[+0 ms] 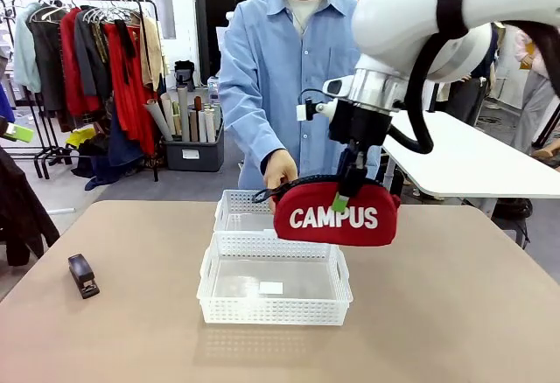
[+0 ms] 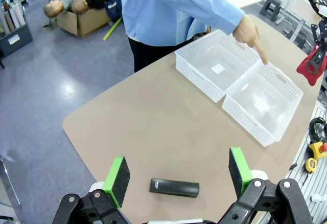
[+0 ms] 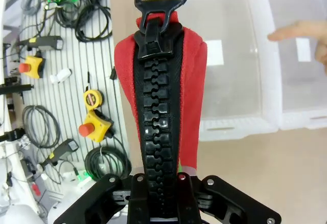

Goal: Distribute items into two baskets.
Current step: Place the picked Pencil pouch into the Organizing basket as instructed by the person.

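My right gripper (image 1: 344,198) is shut on the top of the red CAMPUS pouch (image 1: 337,215) and holds it in the air over the back right corner of the larger near basket (image 1: 271,310). The smaller far basket (image 1: 229,212) touches it behind. From the right wrist, the pouch's black zipper (image 3: 159,106) runs up from between the shut jaws. The person's hand (image 1: 280,170) points a finger down at the far basket. At the table's left lies the black stapler (image 1: 83,275). My left gripper (image 2: 179,162) hangs open above the stapler (image 2: 174,187).
A white side table (image 1: 472,160) stands behind the right arm. A clothes rack (image 1: 87,51) is at the far left. Cables and yellow stop buttons (image 3: 94,124) lie beside the table. Bare brown tabletop (image 1: 455,313) surrounds the baskets.
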